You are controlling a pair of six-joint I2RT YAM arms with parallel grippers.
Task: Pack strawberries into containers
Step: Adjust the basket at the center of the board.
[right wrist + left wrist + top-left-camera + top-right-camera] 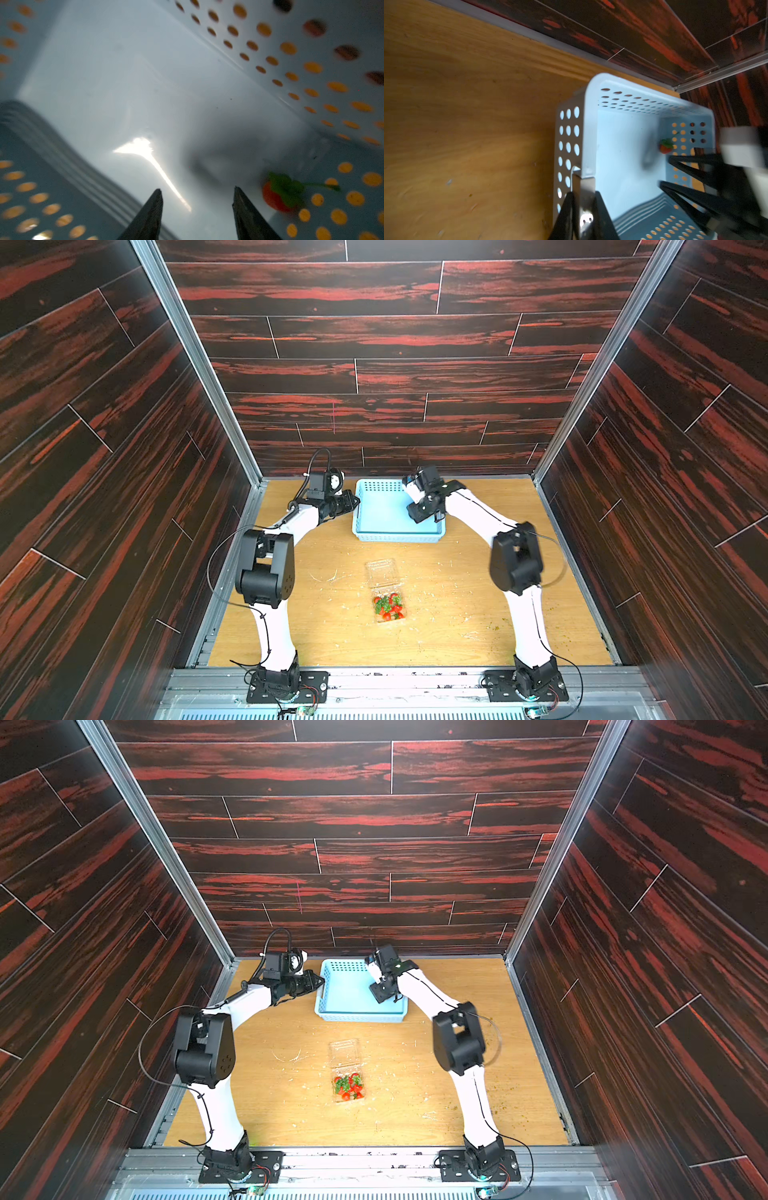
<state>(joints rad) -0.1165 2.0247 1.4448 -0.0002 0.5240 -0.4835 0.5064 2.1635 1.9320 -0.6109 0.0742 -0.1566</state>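
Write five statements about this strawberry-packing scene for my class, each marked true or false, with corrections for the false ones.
1. The clamshell box holds several strawberries. True.
2. The blue basket is empty. False: one strawberry lies beside its wall.
3. The right gripper is open inside the basket. True.
4. The left gripper hovers over the clamshell. False: it is shut on the basket's wall.
5. The clamshell's lid is closed. False: it lies open.
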